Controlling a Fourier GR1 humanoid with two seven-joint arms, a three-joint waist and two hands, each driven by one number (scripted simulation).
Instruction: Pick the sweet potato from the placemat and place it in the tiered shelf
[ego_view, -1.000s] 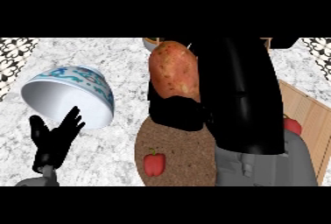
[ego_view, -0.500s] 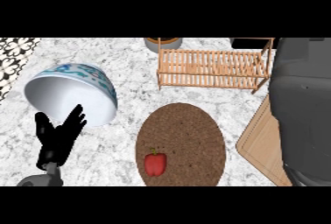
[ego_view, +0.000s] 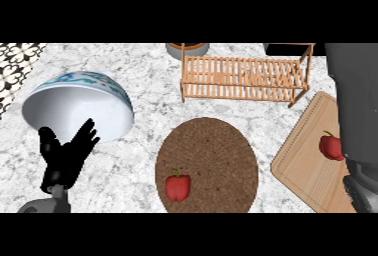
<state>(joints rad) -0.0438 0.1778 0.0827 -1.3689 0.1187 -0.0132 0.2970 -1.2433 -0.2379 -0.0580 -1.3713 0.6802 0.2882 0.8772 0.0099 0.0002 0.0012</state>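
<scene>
The wooden tiered shelf (ego_view: 244, 76) stands at the back of the counter, and I see nothing on its slats. In front of it lies the round brown placemat (ego_view: 210, 160), with only a red bell pepper (ego_view: 177, 186) on its near left part. No sweet potato shows anywhere. My left hand (ego_view: 66, 156) rests open at the lower left, fingers up, just in front of the bowl. Of my right arm only the grey forearm (ego_view: 360, 100) shows along the right edge; its hand is out of view.
A large white and blue bowl (ego_view: 77, 106) lies tipped at the left. A wooden cutting board (ego_view: 306, 160) at the right carries a second red pepper (ego_view: 330, 146), partly behind the forearm. A round pot (ego_view: 187, 48) stands behind the shelf.
One second ago my right hand held the sweet potato up close to the view. The arm has since swung to the right edge, and hand and sweet potato are out of sight. The left hand stayed put.
</scene>
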